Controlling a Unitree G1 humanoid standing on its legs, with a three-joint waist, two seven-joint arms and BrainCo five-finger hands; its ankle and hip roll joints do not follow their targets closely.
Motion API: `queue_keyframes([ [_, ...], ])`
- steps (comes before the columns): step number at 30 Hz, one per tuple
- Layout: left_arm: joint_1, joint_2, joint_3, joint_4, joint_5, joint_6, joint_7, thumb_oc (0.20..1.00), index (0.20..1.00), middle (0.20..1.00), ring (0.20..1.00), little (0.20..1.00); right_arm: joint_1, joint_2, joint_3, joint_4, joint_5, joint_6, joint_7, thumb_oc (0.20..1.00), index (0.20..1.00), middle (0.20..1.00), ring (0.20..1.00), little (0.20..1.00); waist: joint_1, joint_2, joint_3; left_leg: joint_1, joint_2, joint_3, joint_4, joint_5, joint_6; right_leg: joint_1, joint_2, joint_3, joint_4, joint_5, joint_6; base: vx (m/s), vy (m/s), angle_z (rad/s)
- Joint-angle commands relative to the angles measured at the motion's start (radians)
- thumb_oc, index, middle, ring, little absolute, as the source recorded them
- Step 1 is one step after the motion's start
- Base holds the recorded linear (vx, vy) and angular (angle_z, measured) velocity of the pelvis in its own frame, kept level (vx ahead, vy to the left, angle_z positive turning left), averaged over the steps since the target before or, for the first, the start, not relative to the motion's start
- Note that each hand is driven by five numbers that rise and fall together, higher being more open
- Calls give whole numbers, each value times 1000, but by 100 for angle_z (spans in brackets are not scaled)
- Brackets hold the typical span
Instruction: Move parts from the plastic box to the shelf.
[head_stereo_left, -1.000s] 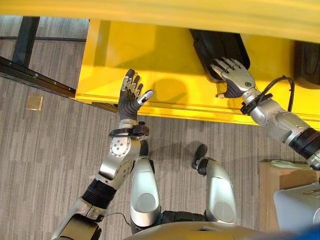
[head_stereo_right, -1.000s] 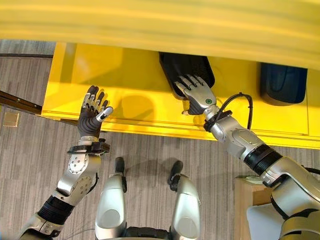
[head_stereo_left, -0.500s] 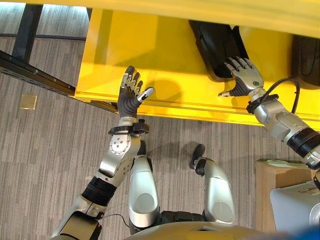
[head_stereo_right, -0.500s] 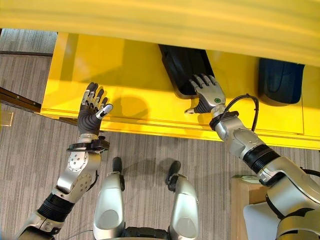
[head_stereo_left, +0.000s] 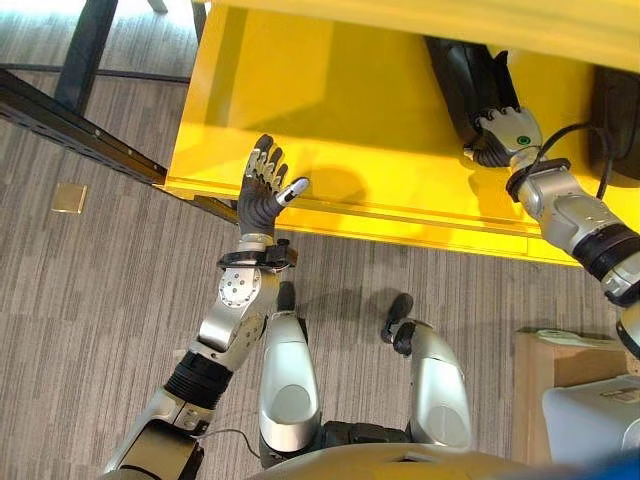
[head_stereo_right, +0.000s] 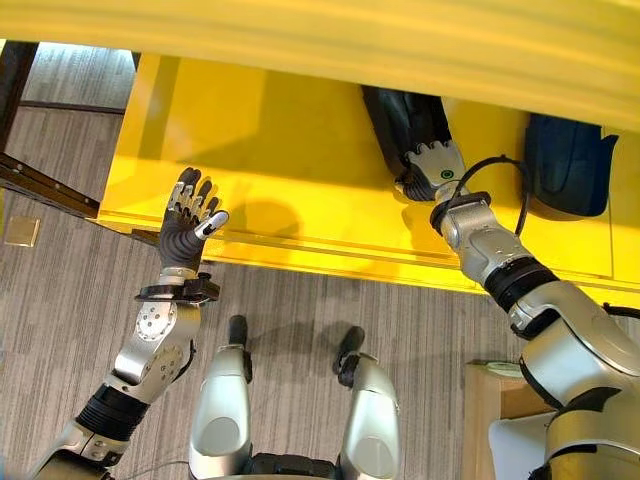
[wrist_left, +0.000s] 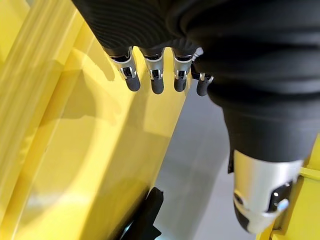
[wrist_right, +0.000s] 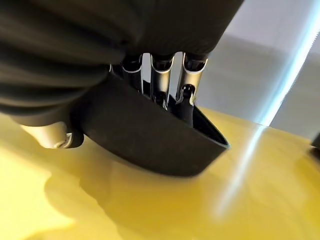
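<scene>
A long black part (head_stereo_left: 468, 78) lies on the yellow shelf (head_stereo_left: 330, 120), reaching back under the board above. My right hand (head_stereo_left: 508, 136) rests on the part's near end. In the right wrist view its bent fingers (wrist_right: 162, 75) hook over the rim into the black part (wrist_right: 150, 140), with the thumb beside the part's end. My left hand (head_stereo_left: 262, 195) is held up at the shelf's front lip, palm inward, fingers (wrist_left: 152, 75) spread and straight, holding nothing.
A second dark part (head_stereo_right: 565, 165) sits further right on the shelf. A yellow upper board (head_stereo_right: 300, 30) overhangs the shelf. Black frame bars (head_stereo_left: 80, 110) run along the floor at left. A cardboard box (head_stereo_left: 555, 365) and a grey plastic box (head_stereo_left: 595, 415) stand at lower right.
My right hand has gone further in over the shelf, and the black part has slid deeper with it. The left hand has kept its pose. The camera has shifted.
</scene>
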Motion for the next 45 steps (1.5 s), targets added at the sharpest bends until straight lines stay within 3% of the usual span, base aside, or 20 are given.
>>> queue_keyframes([
  [1,15,-8,5,-45,-3,-52,-45,1000,1000,1000,1000,1000,-6,1,88,54,38,-50,74,200,200,200,200,200,6,21,-31,2,-34,60,-24,39,36,54,43,11,104,-127,21,32,23,1],
  [11,29,0,17,-62,-21,-43,-40,1000,1000,1000,1000,1000,-13,-8,90,-82,46,-115,45,200,200,200,200,200,-1,24,-39,-2,-28,70,-28,55,44,47,43,6,102,-111,13,-14,5,0],
  [18,40,-7,15,-77,-26,-63,-38,1000,1000,1000,1000,1000,22,24,69,-195,51,-46,93,200,200,200,200,200,-10,29,-39,3,-33,76,-28,52,46,46,42,14,107,-116,13,13,30,-2],
  [27,20,-25,-1,-67,-31,-51,-37,1000,1000,1000,1000,1000,-1,95,49,-120,-4,12,45,200,200,200,200,200,-2,45,-37,-5,-39,69,-8,41,51,40,32,13,127,-121,11,0,0,0],
  [35,9,-35,-10,-48,-38,-58,-50,1000,1000,1000,1000,1000,-35,108,66,-3,-95,91,65,200,200,200,200,200,7,53,-39,-4,-40,65,-10,41,51,42,27,9,129,-122,13,7,1,1],
  [45,3,-36,-18,-28,-49,-63,-69,1000,1000,1000,1000,1000,-48,75,97,122,-210,66,69,200,200,200,200,200,14,51,-39,-8,-35,64,-13,47,51,37,24,1,139,-125,13,7,-8,2],
])
